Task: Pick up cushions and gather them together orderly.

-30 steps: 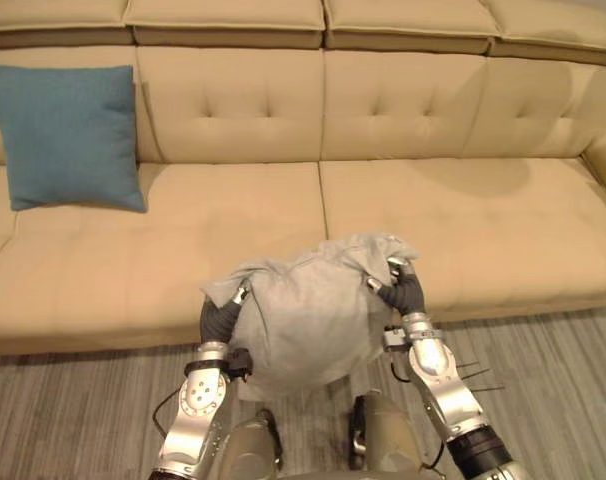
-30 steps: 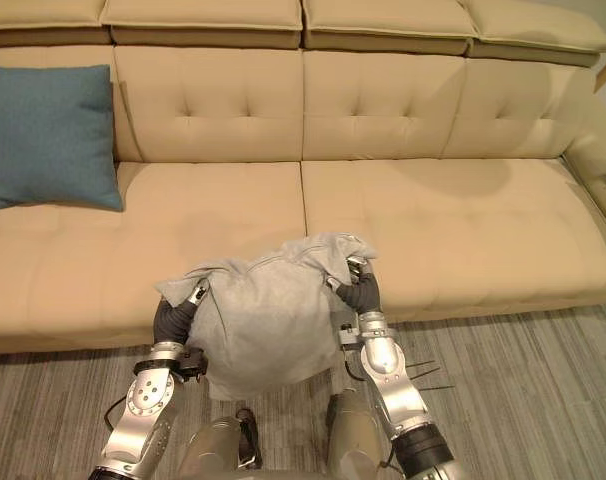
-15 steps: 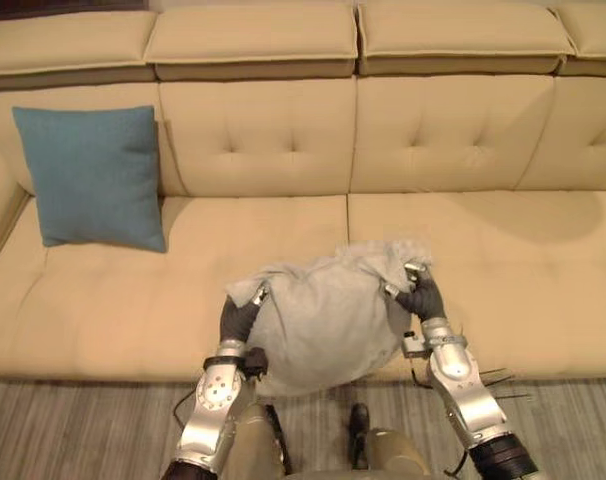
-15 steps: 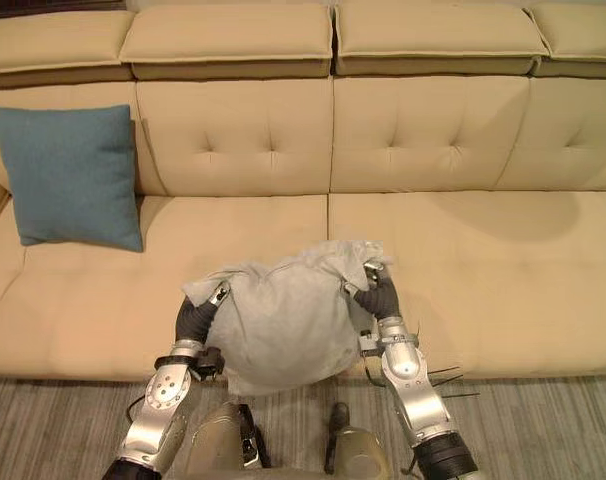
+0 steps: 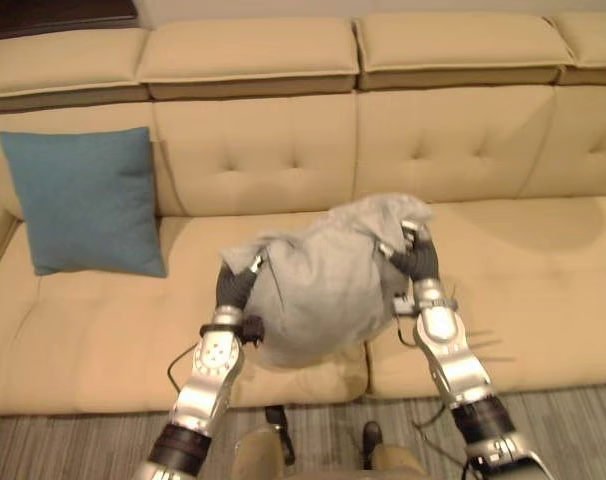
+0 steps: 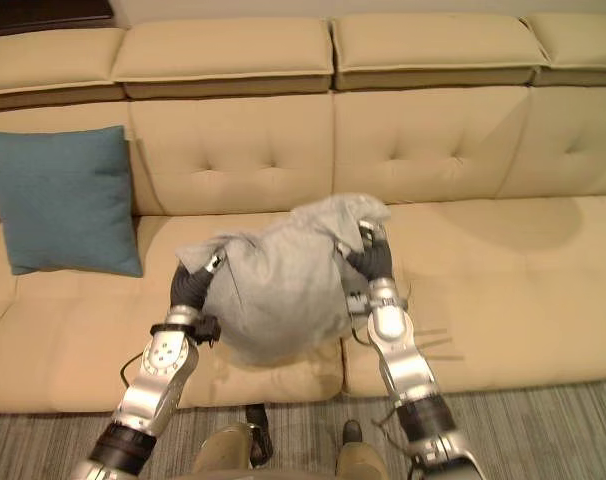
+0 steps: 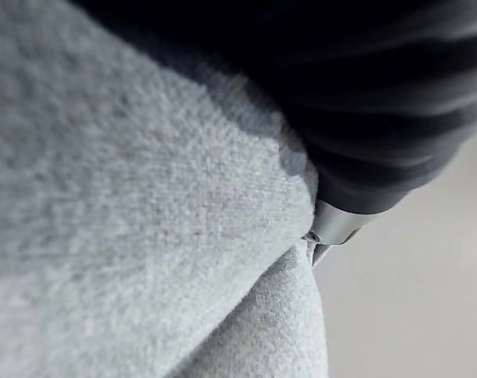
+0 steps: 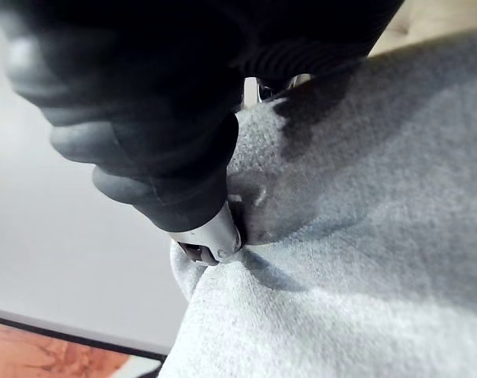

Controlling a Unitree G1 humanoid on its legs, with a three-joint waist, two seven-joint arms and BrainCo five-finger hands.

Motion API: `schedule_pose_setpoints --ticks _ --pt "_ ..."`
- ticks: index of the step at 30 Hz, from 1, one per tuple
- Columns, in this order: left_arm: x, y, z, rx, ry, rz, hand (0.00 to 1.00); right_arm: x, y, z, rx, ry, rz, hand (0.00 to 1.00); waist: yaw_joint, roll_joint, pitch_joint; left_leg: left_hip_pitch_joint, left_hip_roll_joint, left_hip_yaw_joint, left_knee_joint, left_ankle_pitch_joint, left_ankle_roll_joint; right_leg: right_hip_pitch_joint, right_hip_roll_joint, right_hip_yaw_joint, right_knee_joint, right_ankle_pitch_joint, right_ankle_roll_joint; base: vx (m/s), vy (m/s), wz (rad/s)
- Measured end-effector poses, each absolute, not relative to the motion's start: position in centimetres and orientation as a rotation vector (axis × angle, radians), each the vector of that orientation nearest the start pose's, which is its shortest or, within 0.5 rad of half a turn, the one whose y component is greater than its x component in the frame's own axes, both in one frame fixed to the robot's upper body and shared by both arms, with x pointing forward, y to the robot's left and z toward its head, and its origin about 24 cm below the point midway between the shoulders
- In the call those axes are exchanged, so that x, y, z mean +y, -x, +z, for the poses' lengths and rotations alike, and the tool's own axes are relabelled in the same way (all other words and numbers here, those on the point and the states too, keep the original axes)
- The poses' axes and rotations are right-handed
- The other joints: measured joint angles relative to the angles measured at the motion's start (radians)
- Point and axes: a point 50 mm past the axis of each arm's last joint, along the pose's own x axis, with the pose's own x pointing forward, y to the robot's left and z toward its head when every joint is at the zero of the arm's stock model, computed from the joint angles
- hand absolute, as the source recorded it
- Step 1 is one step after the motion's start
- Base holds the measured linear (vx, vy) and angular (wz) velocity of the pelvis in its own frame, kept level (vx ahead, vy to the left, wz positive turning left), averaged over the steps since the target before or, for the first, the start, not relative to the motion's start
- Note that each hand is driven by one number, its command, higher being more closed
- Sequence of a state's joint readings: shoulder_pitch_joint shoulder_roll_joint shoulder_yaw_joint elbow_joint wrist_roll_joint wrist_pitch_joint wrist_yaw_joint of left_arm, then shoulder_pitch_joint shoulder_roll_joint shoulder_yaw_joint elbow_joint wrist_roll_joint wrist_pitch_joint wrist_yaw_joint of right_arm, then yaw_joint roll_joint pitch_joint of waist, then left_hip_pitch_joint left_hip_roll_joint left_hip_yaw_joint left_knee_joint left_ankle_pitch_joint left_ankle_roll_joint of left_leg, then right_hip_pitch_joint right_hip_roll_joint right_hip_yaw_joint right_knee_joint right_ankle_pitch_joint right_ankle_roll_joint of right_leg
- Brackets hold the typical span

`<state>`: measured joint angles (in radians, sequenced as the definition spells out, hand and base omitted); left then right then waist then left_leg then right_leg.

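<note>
A rumpled grey cushion [image 5: 318, 280] hangs between my two hands above the seat of the beige sofa [image 5: 543, 260], near the seam between two seat pads. My left hand [image 5: 235, 285] grips its left corner, fingers dug into the cloth [image 7: 128, 205]. On the cushion's upper right corner, my right hand [image 5: 415, 258] is curled into the fabric [image 8: 364, 236]. A blue cushion [image 5: 83, 200] leans upright against the sofa back at the far left, well apart from the grey one.
The sofa has a tufted back with headrest pads on top. Bare seat lies between the blue cushion and the grey one, and more to the right. Grey striped floor [image 5: 583, 430] runs along the sofa's front edge.
Both hands have carried the grey cushion up and forward, from over the sofa's front edge to above the seat. The view has also shifted as I moved closer.
</note>
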<state>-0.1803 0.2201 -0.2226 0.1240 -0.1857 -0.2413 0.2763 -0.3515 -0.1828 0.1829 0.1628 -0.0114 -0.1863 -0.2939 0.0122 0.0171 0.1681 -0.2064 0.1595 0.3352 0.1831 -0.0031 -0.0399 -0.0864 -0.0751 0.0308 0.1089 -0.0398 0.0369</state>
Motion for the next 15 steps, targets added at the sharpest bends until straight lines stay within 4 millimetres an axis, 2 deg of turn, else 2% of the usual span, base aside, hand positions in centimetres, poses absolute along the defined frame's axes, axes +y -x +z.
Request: schedule_pose_setpoints --ticks 1,2,4,5,6,8,9,11,12,15 --pt "14.3 -28.8 8.2 -0.270 -0.013 0.039 1.00 -12.9 -31.5 12.2 -0.402 0.166 -0.048 1.00 0.000 0.000 0.000 -0.004 0.002 0.002 -0.010 0.011 0.001 -0.011 0.004 0.002 0.000 0.007 -0.003 -0.14 -0.035 -0.18" --pt "14.3 -30.7 9.8 -0.318 -0.041 0.071 1.00 -12.6 -32.7 14.1 -0.456 0.172 -0.077 1.00 0.000 0.000 0.001 -0.033 0.011 0.002 -0.019 0.030 0.001 -0.045 0.012 0.004 0.001 0.021 -0.003 -0.15 -0.034 -0.12" --pt "14.6 -32.8 12.5 -0.390 -0.070 0.115 1.00 -12.1 -34.0 16.8 -0.534 0.181 -0.104 1.00 0.000 -0.004 0.013 -0.081 0.021 0.001 -0.021 0.054 0.003 -0.097 0.022 0.004 0.004 0.034 -0.002 -0.20 -0.031 -0.09" --pt "14.8 -34.3 15.2 -0.460 -0.086 0.151 1.00 -11.8 -34.9 19.5 -0.606 0.176 -0.125 1.00 -0.002 -0.007 0.043 -0.115 0.026 0.000 -0.021 0.072 0.006 -0.134 0.025 0.004 0.014 0.037 0.003 -0.21 -0.021 -0.07" --pt "14.8 -34.7 16.2 -0.486 -0.091 0.162 1.00 -11.6 -35.1 20.4 -0.629 0.173 -0.133 1.00 -0.001 -0.007 0.053 -0.129 0.029 0.000 -0.021 0.077 0.008 -0.149 0.025 0.004 0.017 0.039 0.005 -0.22 -0.020 -0.08" --pt "15.5 -36.4 21.2 -0.613 -0.116 0.235 1.00 -11.2 -36.1 24.6 -0.725 0.158 -0.182 1.00 0.001 -0.006 0.113 -0.173 0.032 0.002 -0.037 0.107 0.009 -0.216 0.038 0.000 0.046 0.039 0.008 -0.21 -0.027 -0.08" --pt "15.5 -36.6 22.3 -0.639 -0.124 0.247 1.00 -11.1 -36.3 25.3 -0.742 0.157 -0.194 1.00 0.001 -0.006 0.124 -0.181 0.032 0.002 -0.043 0.117 0.011 -0.229 0.038 0.000 0.053 0.040 0.009 -0.20 -0.032 -0.04" --pt "15.8 -37.3 26.8 -0.744 -0.155 0.300 1.00 -11.3 -36.9 28.4 -0.796 0.144 -0.251 1.00 0.001 -0.005 0.170 -0.213 0.029 0.008 -0.080 0.157 0.015 -0.296 0.040 -0.001 0.086 0.045 0.015 -0.19 -0.038 -0.04" --pt "15.9 -37.5 27.7 -0.761 -0.160 0.310 1.00 -11.3 -37.0 29.0 -0.802 0.138 -0.262 1.00 0.001 -0.004 0.176 -0.223 0.028 0.009 -0.085 0.164 0.018 -0.311 0.040 -0.001 0.092 0.045 0.017 -0.18 -0.041 -0.04" --pt "16.1 -37.6 31.9 -0.840 -0.150 0.351 1.00 -11.1 -37.4 31.6 -0.831 0.128 -0.304 1.00 -0.001 -0.003 0.210 -0.267 0.018 0.009 -0.118 0.201 0.024 -0.387 0.039 0.000 0.128 0.047 0.019 -0.11 -0.022 0.00"
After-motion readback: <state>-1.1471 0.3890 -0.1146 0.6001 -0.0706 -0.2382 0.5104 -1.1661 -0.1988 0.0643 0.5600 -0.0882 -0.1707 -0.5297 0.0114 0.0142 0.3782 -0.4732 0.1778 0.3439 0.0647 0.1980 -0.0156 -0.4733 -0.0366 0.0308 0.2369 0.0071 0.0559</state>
